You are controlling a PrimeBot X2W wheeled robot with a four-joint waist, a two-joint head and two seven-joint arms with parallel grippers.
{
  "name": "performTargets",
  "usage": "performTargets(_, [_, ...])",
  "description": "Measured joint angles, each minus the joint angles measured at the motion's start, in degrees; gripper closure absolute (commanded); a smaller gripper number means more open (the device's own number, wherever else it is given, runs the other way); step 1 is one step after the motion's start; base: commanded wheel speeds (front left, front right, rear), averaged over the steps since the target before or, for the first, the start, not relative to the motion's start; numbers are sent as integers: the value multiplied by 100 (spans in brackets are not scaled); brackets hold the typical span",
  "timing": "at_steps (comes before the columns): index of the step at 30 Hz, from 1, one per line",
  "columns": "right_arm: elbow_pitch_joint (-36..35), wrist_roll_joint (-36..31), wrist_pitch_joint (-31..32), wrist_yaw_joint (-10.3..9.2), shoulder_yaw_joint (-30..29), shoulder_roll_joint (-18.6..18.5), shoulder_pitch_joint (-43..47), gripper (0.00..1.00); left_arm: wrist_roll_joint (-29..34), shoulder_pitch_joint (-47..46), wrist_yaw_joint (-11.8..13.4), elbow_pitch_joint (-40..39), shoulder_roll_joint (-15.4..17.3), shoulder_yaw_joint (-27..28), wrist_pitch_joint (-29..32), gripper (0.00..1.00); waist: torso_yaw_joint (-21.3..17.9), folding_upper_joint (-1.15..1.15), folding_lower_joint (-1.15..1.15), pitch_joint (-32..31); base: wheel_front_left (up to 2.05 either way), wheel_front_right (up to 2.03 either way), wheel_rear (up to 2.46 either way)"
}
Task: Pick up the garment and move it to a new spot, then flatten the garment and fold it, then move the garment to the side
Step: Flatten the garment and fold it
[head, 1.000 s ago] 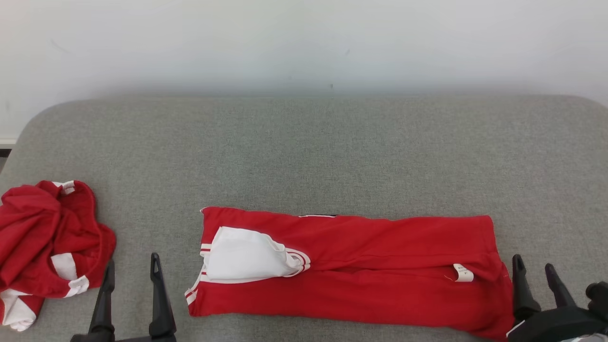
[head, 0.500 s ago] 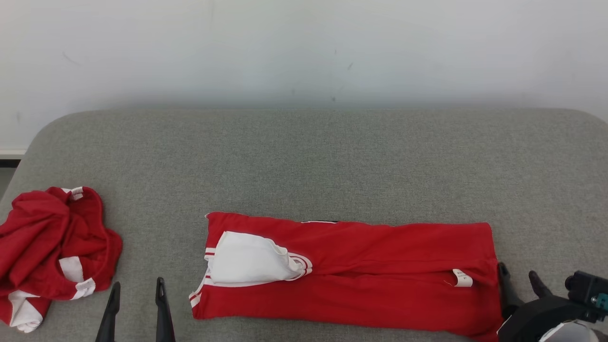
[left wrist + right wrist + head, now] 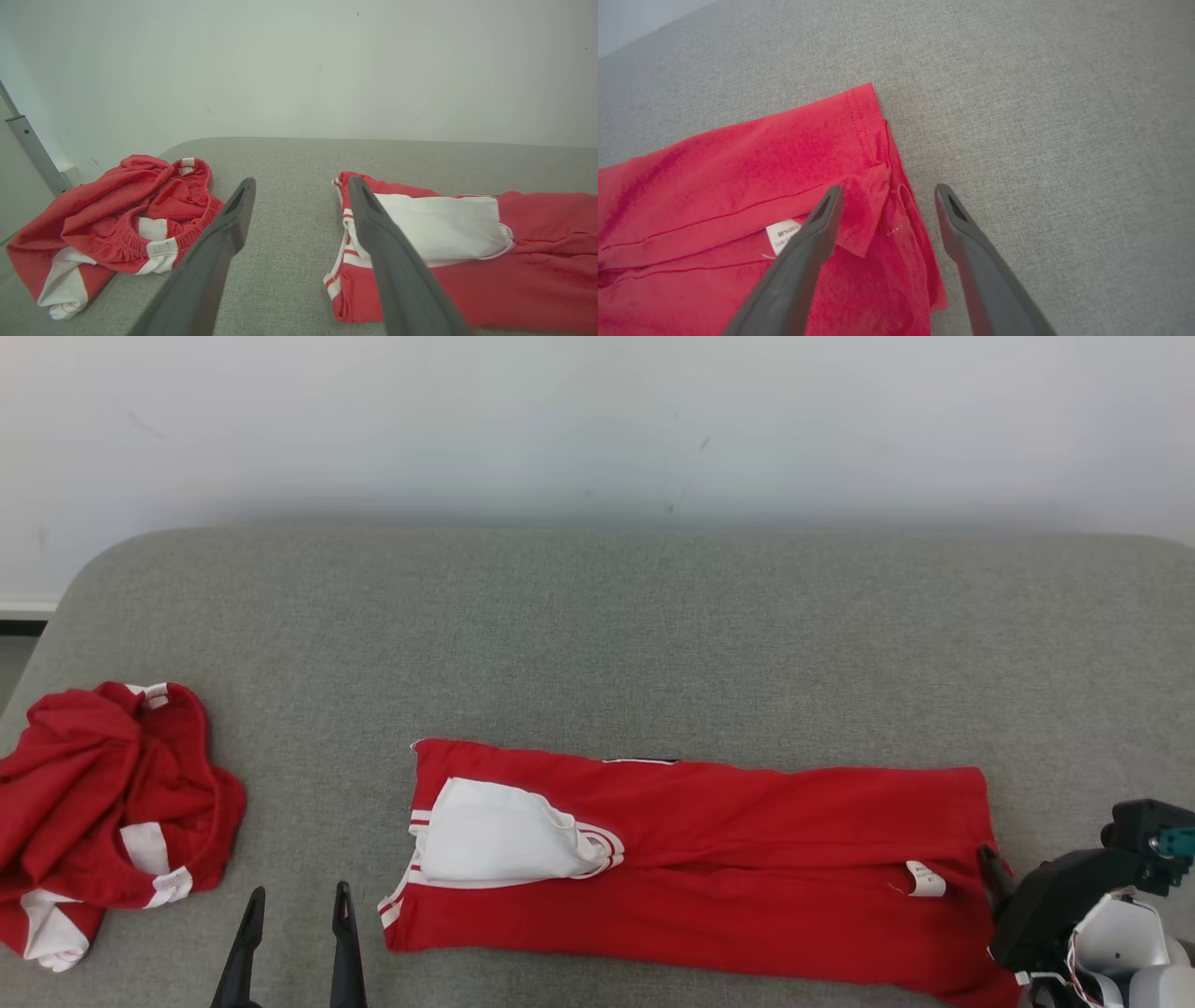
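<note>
Currently the garment [image 3: 709, 877], red with white trim, lies folded into a long strip on the gray padded surface [image 3: 597, 635]; in the head view it sits at about 6 o'clock, long axis running 9 to 3. A white panel [image 3: 495, 845] edged with red stripes lies on top near the garment's 9 o'clock end; a small label [image 3: 924, 879] shows near the 3 o'clock end. The crumpled heap [image 3: 103, 803], also red and white, sits at 8 o'clock, well apart from the garment. The left gripper [image 3: 300, 889] is at 7 o'clock, fingers spread, nothing between them, over the bare gap between crumpled heap and garment; its wrist view puts the crumpled heap at 9 o'clock and the garment's striped end at 3. The right gripper [image 3: 888, 189] is at the garment's 3 o'clock end, released and holding nothing; one finger is over red cloth beside the label, the other over bare gray, hem edge between them. Contact with the cloth is hard to call, possibly just above it. The wall [image 3: 597, 420] is at 12.
</note>
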Motion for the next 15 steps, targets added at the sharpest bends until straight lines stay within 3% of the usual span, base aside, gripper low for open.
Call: performTargets(15, [319,-535,834,0,56,-199,-304,0,-2,-252,-121,185,-5,-75,0,0,196,0,0,390,0,0,0])
